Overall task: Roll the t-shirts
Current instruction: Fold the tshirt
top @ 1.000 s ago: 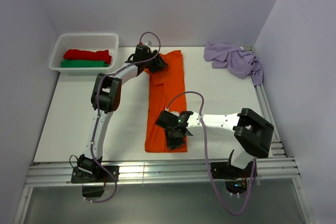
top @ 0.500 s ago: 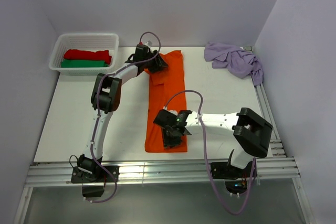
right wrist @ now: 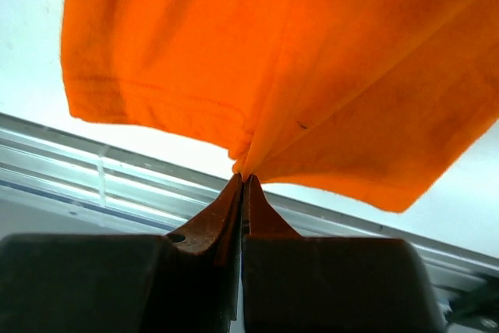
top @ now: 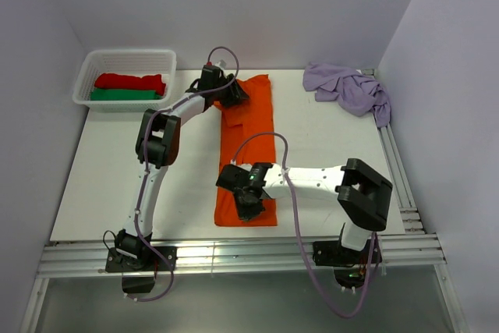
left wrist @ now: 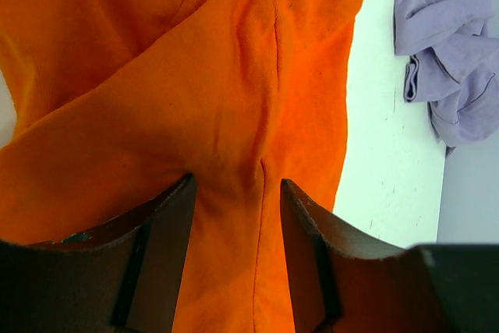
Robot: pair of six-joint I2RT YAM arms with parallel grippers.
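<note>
The orange t-shirt (top: 251, 126) lies folded into a long strip down the middle of the table, collar at the far end. My left gripper (top: 232, 95) rests on its far end, open, with its fingers either side of a seam in the orange cloth (left wrist: 195, 76). My right gripper (top: 245, 207) is at the near end, shut on a pinch of the hem (right wrist: 243, 177), and the orange cloth (right wrist: 312, 52) fans up from its tips. The lilac t-shirt (top: 347, 89) lies crumpled at the far right corner and shows at the edge of the left wrist view (left wrist: 448, 44).
A white basket (top: 86, 83) at the far left holds a folded red cloth (top: 129, 81) and a green one (top: 125, 95). Aluminium rails (top: 234, 255) run along the table's near edge, just beyond the pinched hem (right wrist: 93, 169). Walls close in on the left, back and right.
My right gripper has slid left along the near end of the orange t-shirt and closed on its hem. The left arm has not moved.
</note>
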